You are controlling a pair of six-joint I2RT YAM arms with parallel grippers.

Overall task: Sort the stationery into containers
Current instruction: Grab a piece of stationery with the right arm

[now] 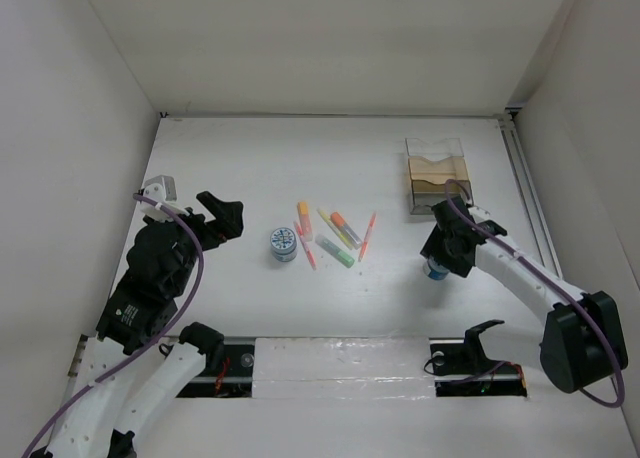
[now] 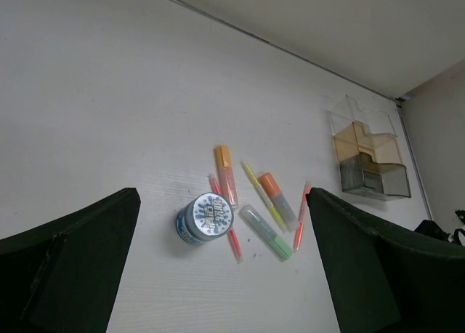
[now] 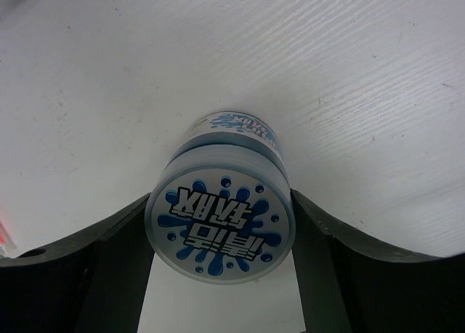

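My left gripper (image 1: 226,218) hangs over the left side of the table (image 1: 240,158), wide open, nothing in it. On the wrist cam its fingers (image 2: 73,267) frame the pile from a distance and touch none of it.

Just right of that stands the left tub (image 1: 284,244), upright, blue splat lid facing up. A pink pen (image 1: 309,255) lies just beside it, and an orange marker (image 1: 303,221) sits a bit farther back. Next comes a loose fan, all flat on the table: yellow pen (image 1: 328,222), a grey marker (image 1: 346,228) with an orange cap, green marker (image 1: 336,252), then a thin orange pen (image 1: 367,236) at the right edge of the bunch.

Well apart from those, my right gripper (image 1: 437,263) is down over the right tub (image 3: 220,227). Both fingers (image 3: 109,267) sit flush against the lid's sides with no gap that I can see, so I'd call it closed on the tub, roughly mid-width. The tub looks to be standing on the table.

The box (image 1: 435,173) stands just behind that, clear plastic, stepped compartments, tan at the back and darker in front.
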